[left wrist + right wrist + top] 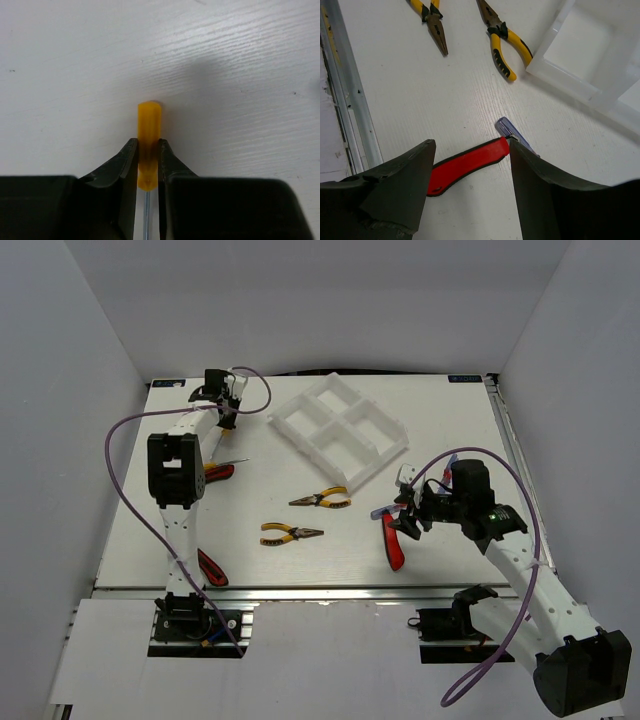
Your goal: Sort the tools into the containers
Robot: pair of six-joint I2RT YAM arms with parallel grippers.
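- Two end effectors are each at a tool. The left end effector (148, 150), out at about 10 o'clock of the desk (300, 570), pinches the tiny yellow-handled tool (149, 125); its black jaws press on either flank of the handle.
- That grip sits low on the handle, near where the thin metal shaft begins. This is probably because the squared, waxy-looking plastic gives flat sides to squeeze, while the shaft is too slim to hold. I cannot tell whether the tool is off the desk.
- The right end effector (470, 145), at about 4 o'clock, hangs spread and holds nothing. Its jaws straddle the red-and-black utility knife (470, 165) along its length, not across its narrow width, which I judge the sensible line for closing on it.
- The knife has a smooth, slightly curved red body edged in black. Its tip touches or overlaps a blue-handled screwdriver (507, 127), so a careless close could drag both.
- Two pliers (500, 40) (432, 22) with yellow-and-black grips and dark pointed noses lie apart near the middle of the desk.
- The tray (290, 420), of glossy white plastic with four low-walled compartments, is set askew at 12 o'clock. No tool shows inside it, so the sorting looks barely begun.
- The desk is white with a fine ribbed grain.
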